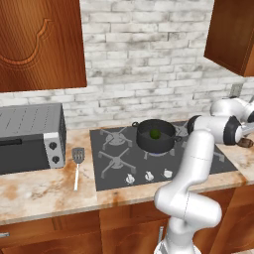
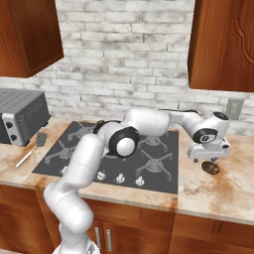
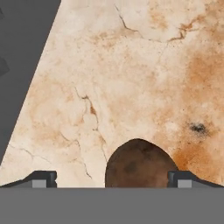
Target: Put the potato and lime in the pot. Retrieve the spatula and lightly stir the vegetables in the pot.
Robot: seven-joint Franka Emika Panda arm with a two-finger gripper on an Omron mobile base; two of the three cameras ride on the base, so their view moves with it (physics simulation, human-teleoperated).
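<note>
The dark-brown potato (image 2: 211, 167) lies on the marble counter right of the cooktop, also seen as the potato (image 3: 139, 164) between the finger tips and as a sliver of potato (image 1: 245, 143). My gripper (image 2: 210, 159) hangs open just above it, fingers on either side, not touching; gripper (image 3: 111, 178). The lime (image 1: 155, 133) sits inside the dark pot (image 1: 156, 135) on the middle burner. The spatula (image 1: 77, 166) lies flat on the counter left of the cooktop, slotted head toward the wall; spatula (image 2: 32, 147).
A black cooktop (image 2: 149, 163) with knobs along its front edge fills the counter's middle. A grey toaster oven (image 1: 31, 137) stands at the left. Wooden cabinets (image 2: 221, 44) hang above. A wall outlet (image 2: 234, 107) is behind the potato.
</note>
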